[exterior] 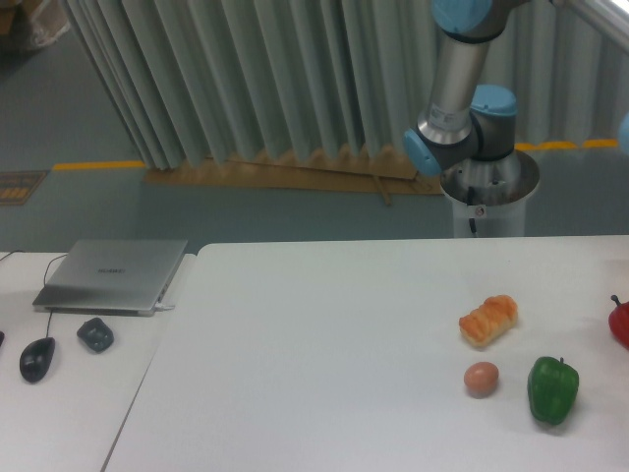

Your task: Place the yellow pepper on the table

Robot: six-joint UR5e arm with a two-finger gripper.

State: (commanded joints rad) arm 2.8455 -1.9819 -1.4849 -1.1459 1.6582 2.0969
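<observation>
White counter carries no yellow pepper that the camera shows; where it is and which way it points cannot be told. Behind the far edge the arm rises from its base and leans up out of the top of the frame, so the fingers are outside the picture. On the counter's right side lie an orange bread-like piece, a brown egg, an upright green pepper, and a red item cut by the edge.

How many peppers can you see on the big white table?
2. A green pepper stands near the front right, beside a brown egg. A red pepper is cut off by the right edge. No yellow pepper shows; one may be out of view.
</observation>
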